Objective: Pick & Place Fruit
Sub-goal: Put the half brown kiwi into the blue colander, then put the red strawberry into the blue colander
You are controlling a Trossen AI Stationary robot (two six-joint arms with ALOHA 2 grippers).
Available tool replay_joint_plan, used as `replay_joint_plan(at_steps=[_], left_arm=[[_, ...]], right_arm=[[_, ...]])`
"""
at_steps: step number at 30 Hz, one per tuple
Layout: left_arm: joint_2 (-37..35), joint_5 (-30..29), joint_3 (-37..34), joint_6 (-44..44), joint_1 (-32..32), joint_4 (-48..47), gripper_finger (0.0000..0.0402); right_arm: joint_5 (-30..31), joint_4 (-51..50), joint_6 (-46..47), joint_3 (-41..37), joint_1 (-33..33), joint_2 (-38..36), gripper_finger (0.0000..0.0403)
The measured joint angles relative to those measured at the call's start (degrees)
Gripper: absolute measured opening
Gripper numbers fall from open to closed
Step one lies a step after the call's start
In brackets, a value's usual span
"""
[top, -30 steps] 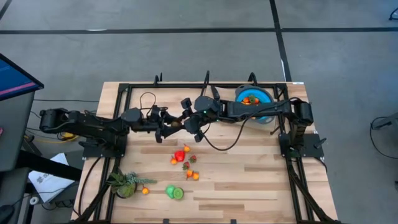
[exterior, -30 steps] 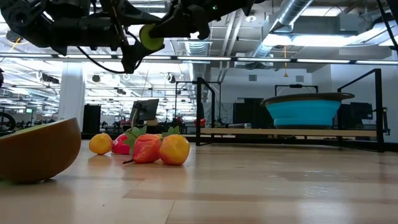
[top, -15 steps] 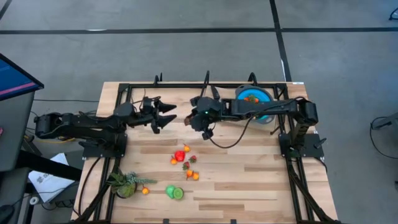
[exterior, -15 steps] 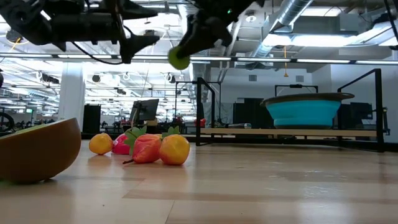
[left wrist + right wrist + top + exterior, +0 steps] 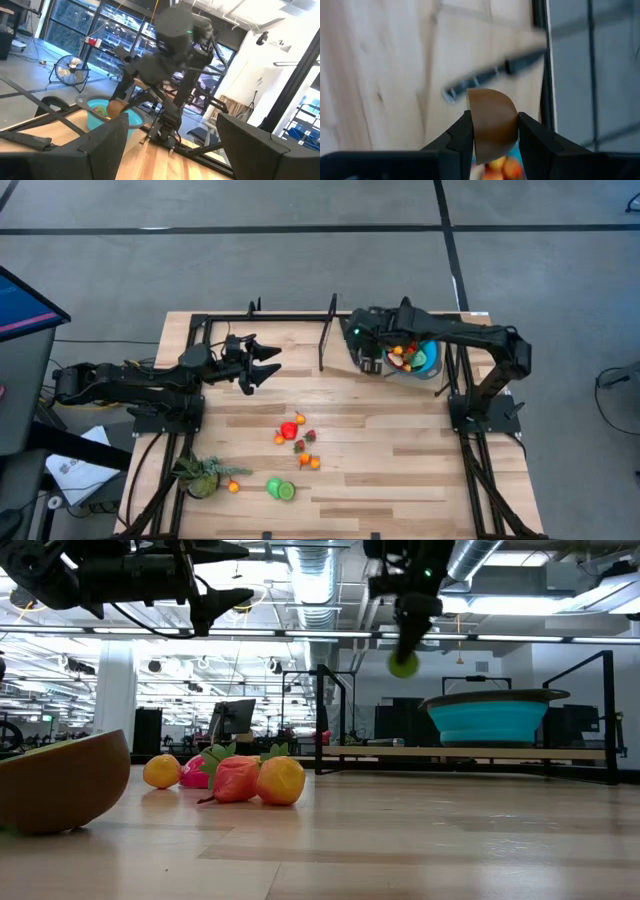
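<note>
I am clamping a brown-and-green fruit half [image 5: 492, 122] in my right gripper [image 5: 493, 131], beside the blue bowl [image 5: 428, 360]. It is probably light, rigid and smooth; I am gripping across its flanks. My left gripper [image 5: 262, 366] is hanging released.

My L gripper [image 5: 268, 365] hangs at 10 o'clock, fingers spread wide. R gripper [image 5: 372, 360] sits at 1 o'clock, fingers clamped, arm stretched out.

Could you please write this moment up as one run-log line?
right tool: shut on brown fruit half, raised beside blue bowl | left tool: open, empty, raised | loose fruit pile: mid-table
</note>
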Motion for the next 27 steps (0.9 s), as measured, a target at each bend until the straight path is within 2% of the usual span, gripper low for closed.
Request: replay_joint_plan(at_steps=[6, 13, 16, 23, 27], left_arm=[[0.0, 0.0, 0.0, 0.0, 0.0, -0.2, 0.0296], [0.0, 0.0, 0.0, 0.0, 0.0, -0.2, 0.0296], [0.0, 0.0, 0.0, 0.0, 0.0, -0.2, 0.0296], [0.0, 0.1, 0.0, 0.0, 0.0, -0.4, 0.0296], [0.0, 0.2, 0.0, -0.1, 0.0, -0.8, 0.0296]], right_arm=[[0.0, -7.8, 6.4, -1.0, -7.9, 0.4, 0.0116], [0.0, -8.4, 8.8, -4.5, -15.1, 0.4, 0.0117], [0.0, -8.4, 8.8, -5.5, -17.0, 0.5, 0.0145], [-0.2, -8.5, 4.9, -5.3, -17.6, 0.5, 0.0261], [-1.2, -8.5, 3.7, -3.4, -15.8, 0.4, 0.0263]])
